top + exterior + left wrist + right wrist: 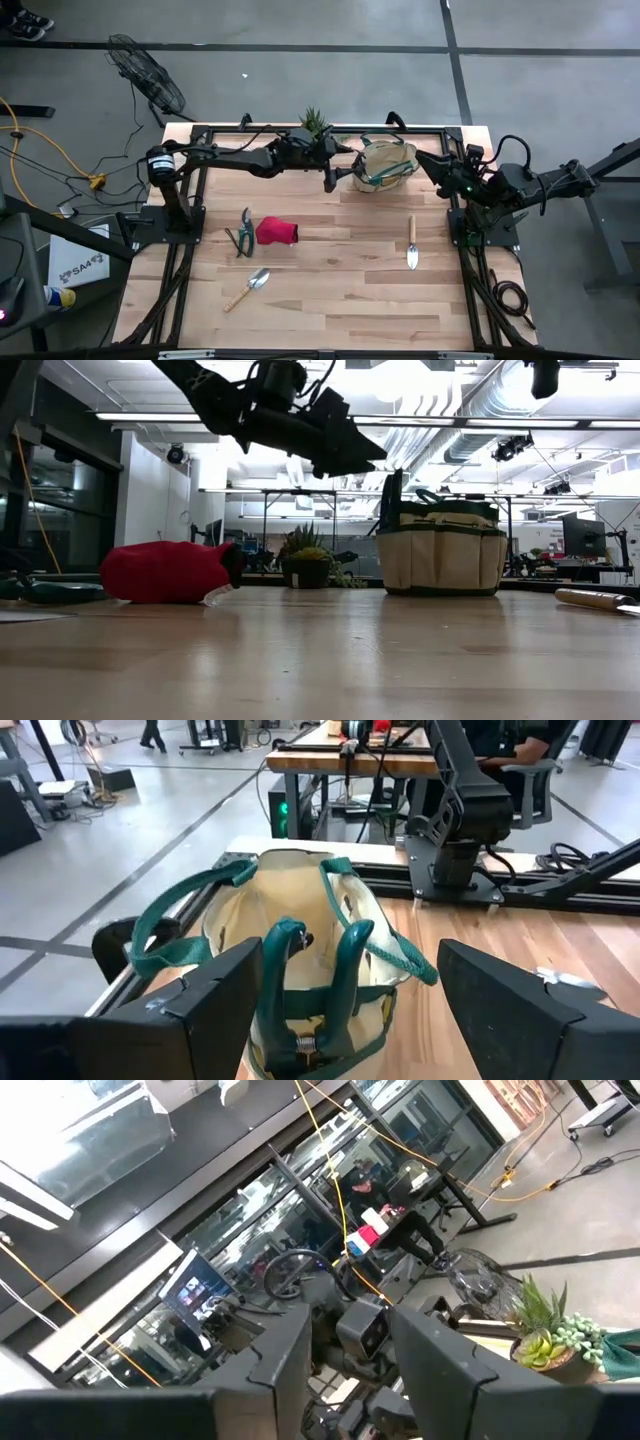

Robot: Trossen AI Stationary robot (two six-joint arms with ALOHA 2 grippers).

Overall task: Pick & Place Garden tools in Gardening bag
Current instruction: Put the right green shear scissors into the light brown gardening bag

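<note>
left pincer [333,183] open beside one bag [385,165]; two trowels [411,243], one glove [277,231].

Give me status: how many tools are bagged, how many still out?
Done: one teal-handled shears already stands in the gardening bag. In hand: nothing; the left claw hangs open just beside the bag, empty, and the right claw waits at the bag's other side. Left on the table: a second pair of shears, the red glove and two trowels.
</note>
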